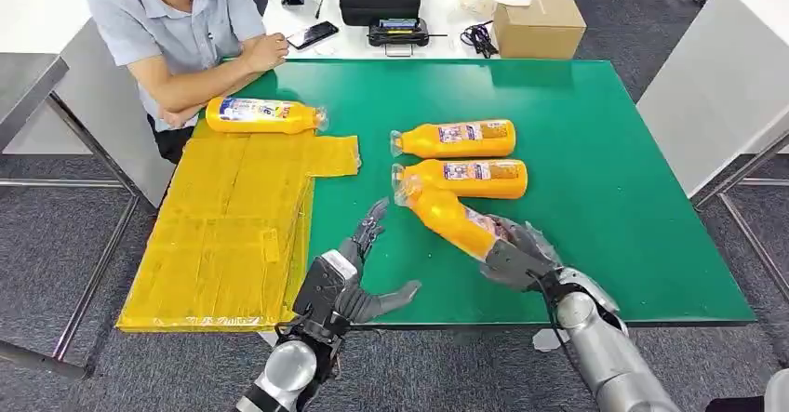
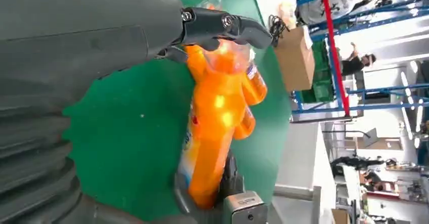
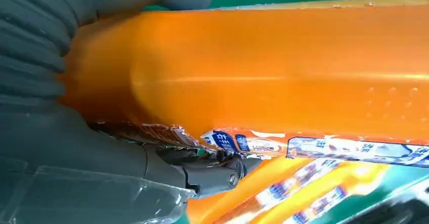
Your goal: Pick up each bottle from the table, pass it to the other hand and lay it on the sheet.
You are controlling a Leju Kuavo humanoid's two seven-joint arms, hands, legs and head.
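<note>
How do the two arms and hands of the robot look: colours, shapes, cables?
Both arms are silver, rounded metal tubes with ball-like joints. The left hand is dark grey with a boxy back, bearing a small pale label, and slim dark fingers. The right hand is also dark grey; a thin black cable runs along its wrist. In the wrist views, each has a grey ribbed cover.

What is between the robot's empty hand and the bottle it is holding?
Just bare green table. In the head view, the open left hand sits apart from the orange bottle held by the right hand.
</note>
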